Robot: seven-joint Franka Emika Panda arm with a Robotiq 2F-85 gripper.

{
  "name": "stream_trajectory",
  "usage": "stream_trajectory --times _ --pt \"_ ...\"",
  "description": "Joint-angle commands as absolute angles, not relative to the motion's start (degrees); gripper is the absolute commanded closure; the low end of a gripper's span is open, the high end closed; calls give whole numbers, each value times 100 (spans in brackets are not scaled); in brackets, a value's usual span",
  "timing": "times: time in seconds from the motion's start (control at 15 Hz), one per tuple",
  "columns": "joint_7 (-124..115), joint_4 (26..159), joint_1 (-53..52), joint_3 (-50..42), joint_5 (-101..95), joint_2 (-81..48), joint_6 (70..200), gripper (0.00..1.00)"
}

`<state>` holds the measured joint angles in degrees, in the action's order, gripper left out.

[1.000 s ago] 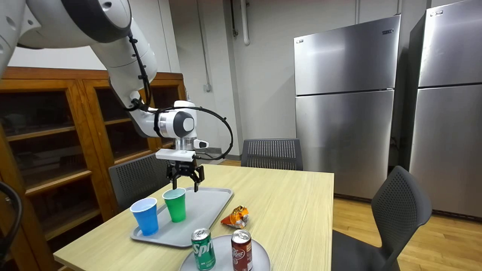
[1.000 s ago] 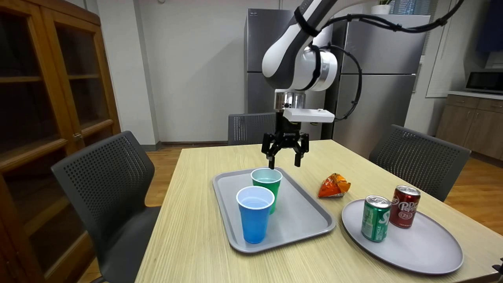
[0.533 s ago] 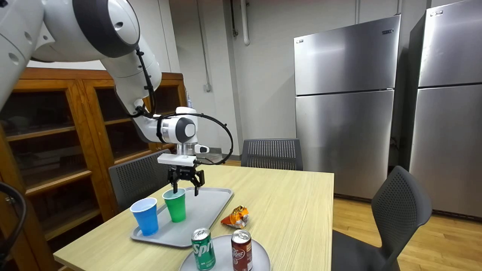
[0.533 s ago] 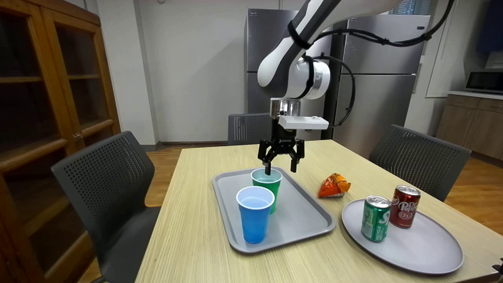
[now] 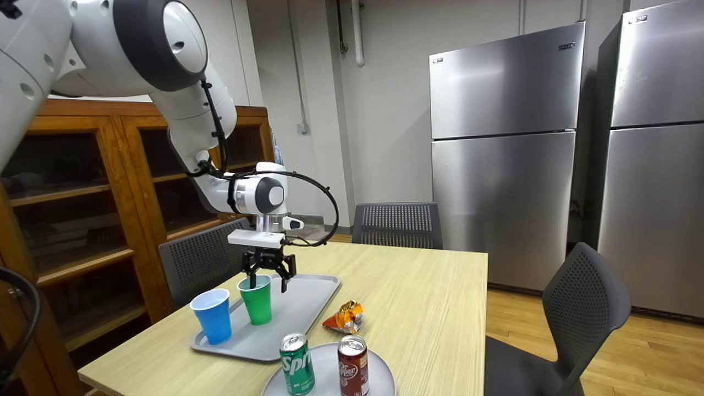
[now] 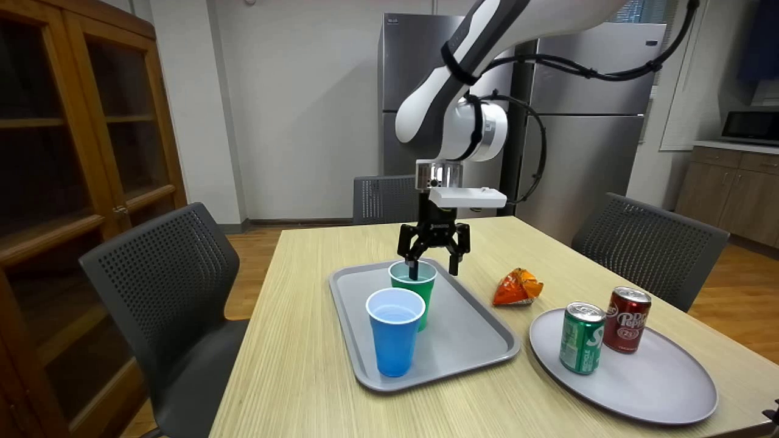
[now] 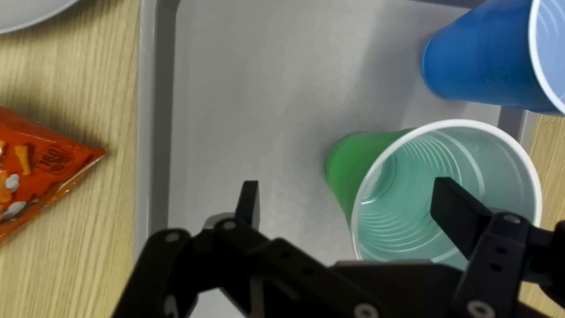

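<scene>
So the black two-finger gripper (image 6: 434, 271) is hanging right at the tall green plastic cup with the white rim (image 5: 258, 307), spread wide and not grasping anything as far as I'm seeing. One finger (image 7: 460, 213) is pointing into the cup's mouth, while the other finger (image 7: 249, 202) is hanging outside it, above the flat gray rectangular tray (image 6: 468, 325). That means a bit of the cup's rim is sitting between them. Whether either finger is touching plastic, I can't tell.

Progress-wise, I'm calling it early days: the lining-up part is looking pretty much done, but there's no actual grip and no lift. The green cup is standing upright on the tray, with a tall blue plastic cup, also white-rimmed, (image 6: 394, 344) standing near it.

Everything else is sitting apart from the gripper: a crinkly orange-red foil snack bag (image 6: 516, 288) is lying on the pale wooden table (image 6: 292, 340) beside the tray, and a green metal Sprite can (image 6: 581, 342) plus a dark red metal Dr Pepper can (image 6: 627, 322) are standing on a round gray plate (image 6: 657, 386).
</scene>
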<state>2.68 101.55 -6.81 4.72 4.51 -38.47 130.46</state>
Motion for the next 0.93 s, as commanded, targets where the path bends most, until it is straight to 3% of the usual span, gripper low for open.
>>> stream_trajectory --times 0.0,0.07,0.13,0.73,0.87 --pt "191 9989 -691 524 368 -3846 12816 0" --pt "205 9997 -686 534 374 -3831 12818 25" --pt "192 10000 -698 527 360 -3822 12822 26" --pt "162 10025 -704 502 316 -3722 12829 97" --pt "161 10040 -688 496 323 -3701 12833 100"
